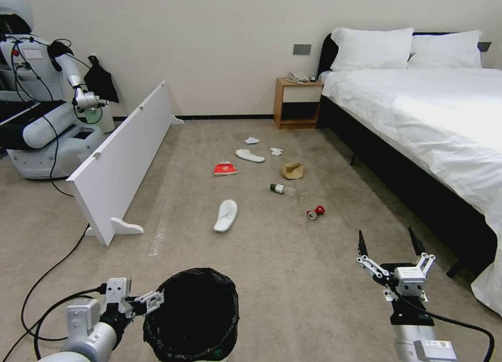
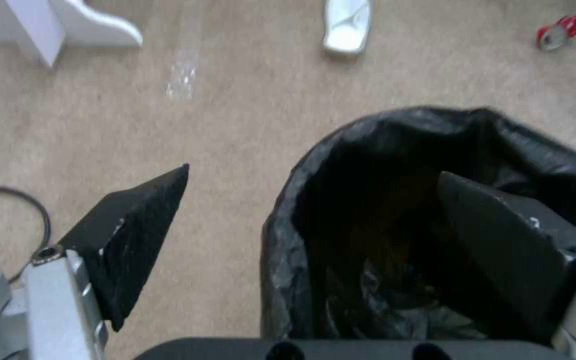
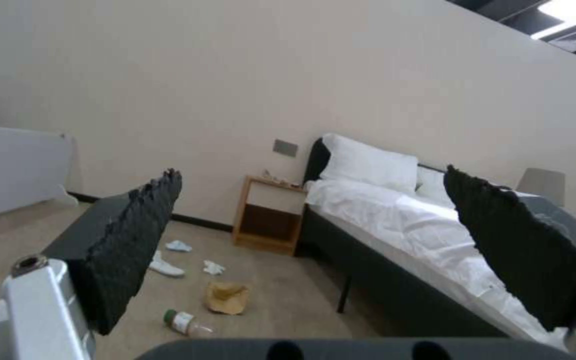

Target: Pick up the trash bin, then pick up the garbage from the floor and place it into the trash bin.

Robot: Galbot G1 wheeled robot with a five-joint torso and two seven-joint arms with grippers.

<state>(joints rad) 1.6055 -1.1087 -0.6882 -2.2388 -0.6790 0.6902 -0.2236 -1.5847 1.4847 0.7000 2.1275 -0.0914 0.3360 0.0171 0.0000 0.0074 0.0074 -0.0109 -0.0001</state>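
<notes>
The floor (image 1: pixel 293 268) is short-pile beige carpet, so nothing on it should slide when nudged.

The trash bin (image 1: pixel 193 315) stands on that carpet close in front of the robot, at its left. It looks a light, stiff tub under a loose, crinkled black liner, and the liner is slippery and will bunch. The left pincer (image 2: pixel 315 220) straddles the near rim with its fingers apart, one outside the wall and one inside the mouth, not yet pinching. The rim is the place to take it, biting through the bag onto the hard wall beneath, since plastic alone would likely slip or tear.

The right pincer (image 1: pixel 392 249) hangs over bare carpet on the robot's right, near the bed, fingers wide apart and holding nothing.

The garbage lies well ahead, mid-room:
- The near slipper (image 1: pixel 226 215) and the far slipper (image 1: pixel 250 155) are soft, flat and light; best pinched across the sole edge.
- The brown paper bag (image 1: pixel 292 170) is crumpled and will collapse under a grip, which probably helps.
- The red snack packet (image 1: pixel 225 168) is thin and probably slick.
- The clear bottle (image 1: pixel 282 189) lies on its side and may roll; grasp across the body.
- The crushed red can (image 1: pixel 315 212) is stiff and small.
- Two white tissues (image 1: pixel 252 140) (image 1: pixel 276 151) are featherweight and need a low pinch at the carpet.
</notes>
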